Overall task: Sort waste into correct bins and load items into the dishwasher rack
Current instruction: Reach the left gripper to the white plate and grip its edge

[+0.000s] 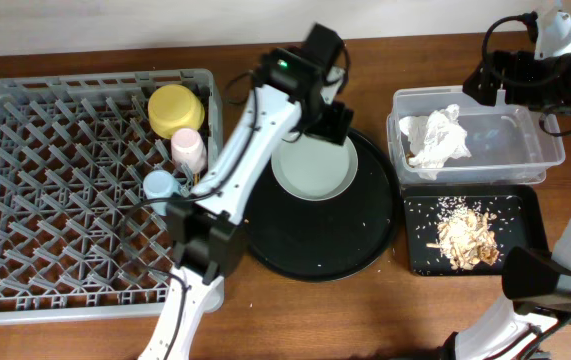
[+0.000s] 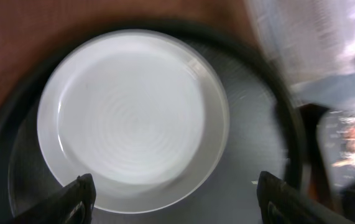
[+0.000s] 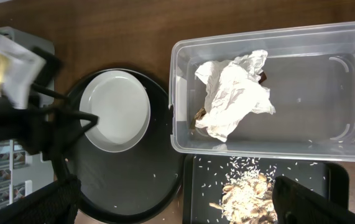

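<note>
Left gripper (image 2: 178,194) spread wide and empty over the plate (image 2: 133,118), mid-frame
Plate looks stiff, slick, breakable, so I'd pinch the rim. Right gripper (image 3: 177,194) gapes too, empty.

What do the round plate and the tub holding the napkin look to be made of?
Plate: probably glazed ceramic or melamine; it looks smooth and pale, with faint concentric rings and a soft sheen. Tub: clear glossy plastic; the brown table shows through its walls.
</note>
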Robot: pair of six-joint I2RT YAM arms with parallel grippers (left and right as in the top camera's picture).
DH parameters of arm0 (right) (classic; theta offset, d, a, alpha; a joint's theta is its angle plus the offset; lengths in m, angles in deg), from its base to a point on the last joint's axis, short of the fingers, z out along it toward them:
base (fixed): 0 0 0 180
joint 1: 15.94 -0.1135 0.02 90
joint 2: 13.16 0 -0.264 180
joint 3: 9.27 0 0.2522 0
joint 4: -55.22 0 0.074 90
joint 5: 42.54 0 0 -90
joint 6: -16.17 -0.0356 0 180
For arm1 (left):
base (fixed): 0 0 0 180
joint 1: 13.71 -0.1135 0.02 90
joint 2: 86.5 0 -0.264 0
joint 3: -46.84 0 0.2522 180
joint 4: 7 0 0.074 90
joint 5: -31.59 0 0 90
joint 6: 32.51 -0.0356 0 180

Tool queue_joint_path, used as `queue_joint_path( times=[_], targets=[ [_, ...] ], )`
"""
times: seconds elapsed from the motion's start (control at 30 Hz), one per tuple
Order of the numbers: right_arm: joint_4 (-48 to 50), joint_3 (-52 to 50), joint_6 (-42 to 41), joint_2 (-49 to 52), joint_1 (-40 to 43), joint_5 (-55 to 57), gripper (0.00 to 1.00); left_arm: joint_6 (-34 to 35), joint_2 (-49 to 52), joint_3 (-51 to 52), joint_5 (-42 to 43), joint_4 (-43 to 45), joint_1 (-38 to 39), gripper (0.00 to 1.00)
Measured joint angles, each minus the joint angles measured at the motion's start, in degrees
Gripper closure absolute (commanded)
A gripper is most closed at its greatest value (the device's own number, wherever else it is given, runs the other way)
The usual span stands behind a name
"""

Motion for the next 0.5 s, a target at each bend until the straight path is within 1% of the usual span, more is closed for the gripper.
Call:
queue_joint_path(
  times=[0.2, 0.3, 0.5],
  targets=[
    [0.0, 0.0, 0.0, 0.0, 0.0, 0.0, 0.01, 1.6, 2.3, 0.1, -6.0, -3.2, -0.9, 0.19],
    [0.0, 0.0, 0.0, 0.0, 0.0, 0.0, 0.01, 1.8, 2.3, 0.9, -7.3, -3.8, -2.6, 0.22],
    [0.0, 0.0, 0.0, 0.0, 0.0, 0.0, 0.02, 1.4, 2.4, 4.3, -7.0, -5.3, -4.9, 0.24]
  ],
)
